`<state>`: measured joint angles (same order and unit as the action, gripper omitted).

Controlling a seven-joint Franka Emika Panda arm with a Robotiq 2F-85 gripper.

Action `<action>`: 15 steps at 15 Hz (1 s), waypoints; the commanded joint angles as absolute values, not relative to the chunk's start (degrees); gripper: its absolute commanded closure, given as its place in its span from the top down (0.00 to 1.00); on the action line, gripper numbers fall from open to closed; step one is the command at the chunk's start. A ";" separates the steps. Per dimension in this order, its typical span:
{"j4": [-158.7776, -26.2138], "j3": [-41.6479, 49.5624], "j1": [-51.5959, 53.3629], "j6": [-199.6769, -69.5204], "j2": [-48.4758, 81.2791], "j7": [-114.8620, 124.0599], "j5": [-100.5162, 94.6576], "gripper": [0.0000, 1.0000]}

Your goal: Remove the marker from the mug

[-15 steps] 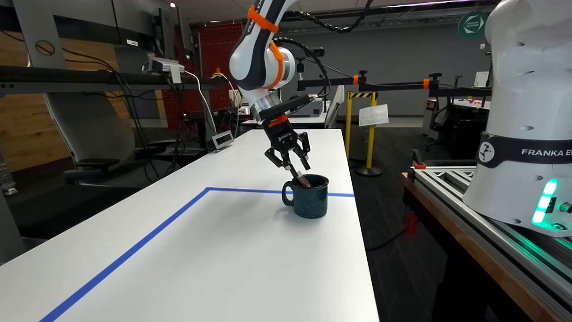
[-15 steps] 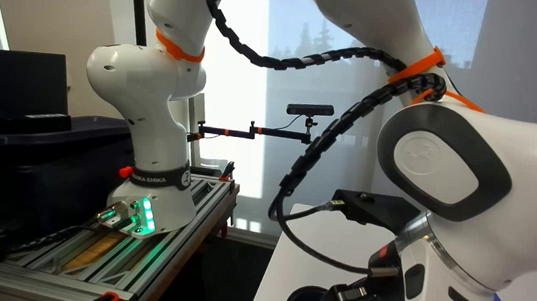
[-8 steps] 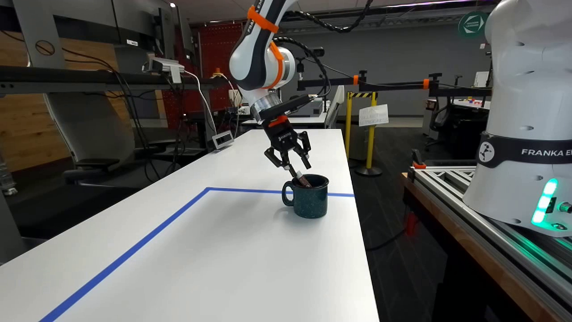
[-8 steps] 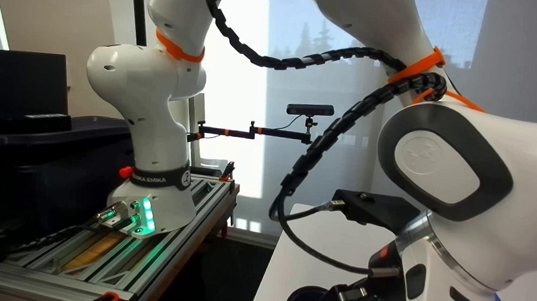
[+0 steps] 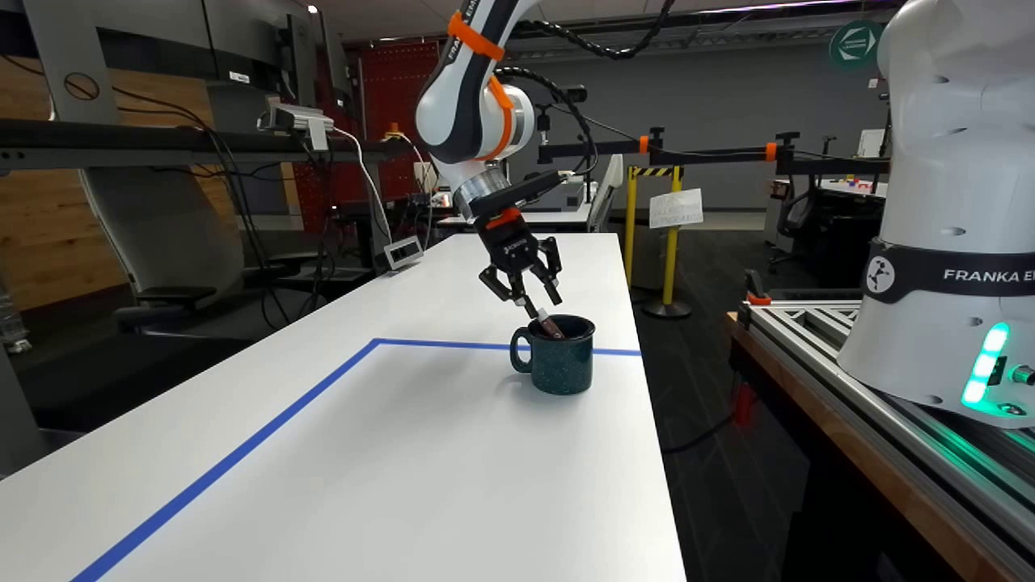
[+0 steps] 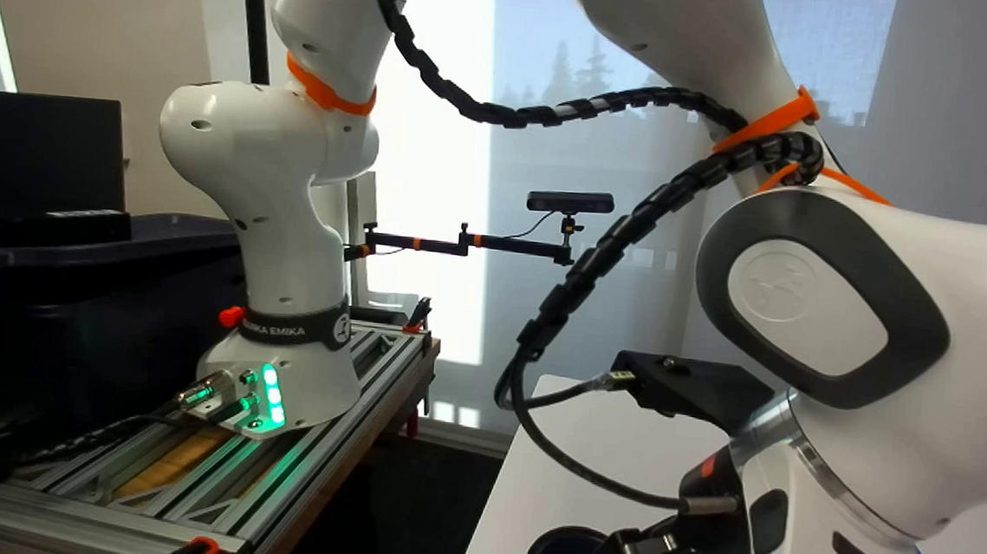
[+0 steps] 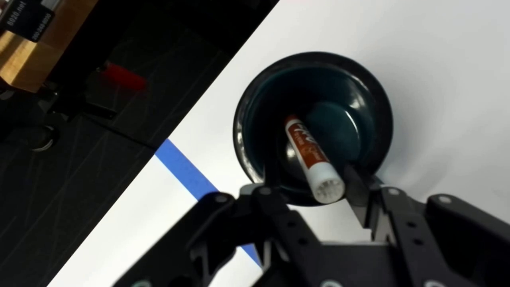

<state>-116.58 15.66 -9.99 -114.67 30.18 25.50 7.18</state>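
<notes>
Marker (image 7: 306,145) located in mug (image 5: 562,368), tilted, white end up twd. the gripper (image 7: 312,179); long axis approx. in line w/ the fingers (image 7: 357,191). Fingers spread, nothing gripped. Per wrist view, white end shows betw. them, close to the one at view R, wider gap opp. side; contact: can't tell. Mug upright on table (image 5: 364,485). Assessment: closing should capture marker; then pull along its axis, else mug may drag.
</notes>
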 commanded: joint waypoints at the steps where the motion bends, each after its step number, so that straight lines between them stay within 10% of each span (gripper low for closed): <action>1: -115.67 15.83 -9.95 -114.83 30.51 25.74 5.78 0.45; 9: -115.00 15.32 -9.80 -114.91 31.50 25.49 6.08 0.42; 14: -115.10 15.14 -9.72 -114.76 31.36 25.42 6.10 0.00; 15: -115.32 15.17 -9.71 -114.71 31.03 25.31 6.02 0.04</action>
<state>-115.32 15.18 -9.89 -114.74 31.44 25.50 7.07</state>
